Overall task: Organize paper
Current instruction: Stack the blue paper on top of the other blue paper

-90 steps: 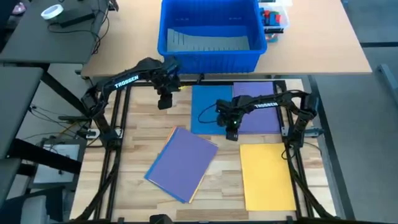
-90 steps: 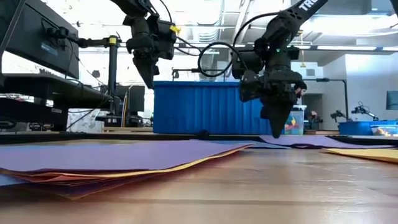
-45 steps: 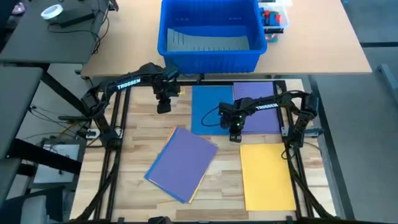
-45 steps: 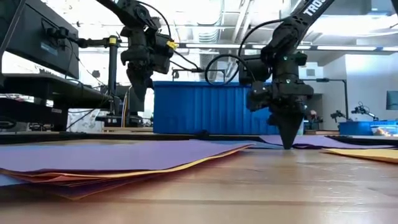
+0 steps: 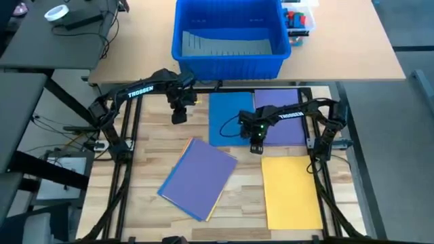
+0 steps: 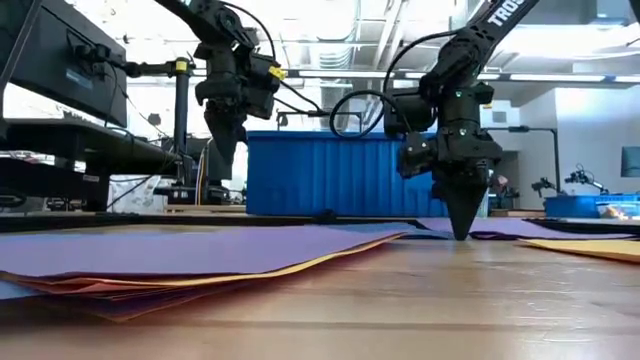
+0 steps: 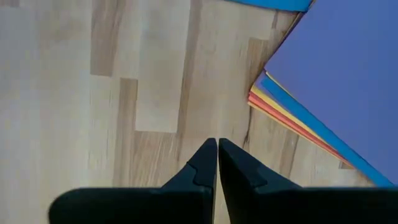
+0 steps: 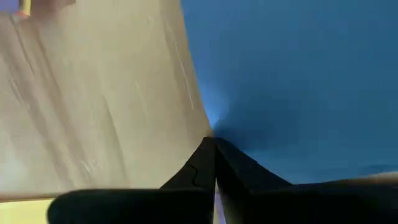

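High view: wooden table (image 5: 152, 146) with paper spread out. Blue sheet (image 5: 227, 116) lies flat at the far middle, a purple sheet (image 5: 281, 115) beside it on the right, overlapping or touching its edge. Yellow sheet (image 5: 290, 192) near right, alone. Skewed stack (image 5: 198, 177) at near centre, purple on top, orange edge showing at its side. Right gripper (image 5: 256, 146) is down at the near edge of the blue sheet, close to the purple sheet's corner. Left gripper (image 5: 178, 116) sits over bare wood just left of the blue sheet, apart from it. Big blue bin (image 5: 228, 37) on the lighter table beyond.

Low view: right gripper (image 6: 461, 232) points straight down, tip at the table surface by the paper edge, fingers together in a point. Left gripper (image 6: 220, 165) hangs above the table, clear of the surface. Stack (image 6: 190, 255) in the foreground, purple over orange and reddish layers. Blue bin (image 6: 335, 172) behind.

Left wrist view: left gripper (image 7: 217, 152) fingers pressed together, nothing between them, over bare wood. Stack corner (image 7: 336, 81) nearby, purple on top with blue, yellow, red edges fanned out under it.

Right wrist view: right gripper (image 8: 214, 149) fingers closed to a point right at the edge of the blue sheet (image 8: 298, 81), where it meets the wood (image 8: 93, 99). Cannot tell whether paper is pinched.
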Motion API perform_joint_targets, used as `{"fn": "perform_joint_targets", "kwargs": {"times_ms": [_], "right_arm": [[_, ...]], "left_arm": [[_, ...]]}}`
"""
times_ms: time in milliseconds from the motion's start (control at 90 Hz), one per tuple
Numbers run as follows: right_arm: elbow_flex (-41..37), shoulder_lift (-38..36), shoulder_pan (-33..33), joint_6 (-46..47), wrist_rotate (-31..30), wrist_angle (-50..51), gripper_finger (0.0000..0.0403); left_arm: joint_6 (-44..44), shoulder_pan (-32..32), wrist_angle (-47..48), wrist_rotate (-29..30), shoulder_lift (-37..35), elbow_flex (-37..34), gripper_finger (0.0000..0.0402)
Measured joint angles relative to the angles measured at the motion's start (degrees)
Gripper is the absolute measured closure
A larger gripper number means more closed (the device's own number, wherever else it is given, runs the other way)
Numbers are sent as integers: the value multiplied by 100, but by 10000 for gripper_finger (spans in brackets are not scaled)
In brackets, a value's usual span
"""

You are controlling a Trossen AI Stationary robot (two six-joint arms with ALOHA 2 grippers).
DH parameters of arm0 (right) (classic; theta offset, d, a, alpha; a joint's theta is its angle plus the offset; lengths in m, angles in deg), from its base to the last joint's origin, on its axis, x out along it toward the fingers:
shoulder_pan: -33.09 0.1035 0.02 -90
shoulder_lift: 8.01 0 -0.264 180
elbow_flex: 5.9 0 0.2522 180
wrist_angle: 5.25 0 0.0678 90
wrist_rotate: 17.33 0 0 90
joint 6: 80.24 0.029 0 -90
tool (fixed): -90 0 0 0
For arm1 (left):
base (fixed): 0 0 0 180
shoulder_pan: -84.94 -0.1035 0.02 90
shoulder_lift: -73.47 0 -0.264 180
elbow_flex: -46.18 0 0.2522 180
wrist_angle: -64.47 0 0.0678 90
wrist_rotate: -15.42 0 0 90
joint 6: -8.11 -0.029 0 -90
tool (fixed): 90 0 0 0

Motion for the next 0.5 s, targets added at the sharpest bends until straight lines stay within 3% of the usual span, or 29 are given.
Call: {"fn": "perform_joint_targets", "kwargs": {"times_ms": [500], "right_arm": [[630,13,-20,134,-98,524,403]], "left_arm": [[4,0,-24,1,0,0,402]]}}
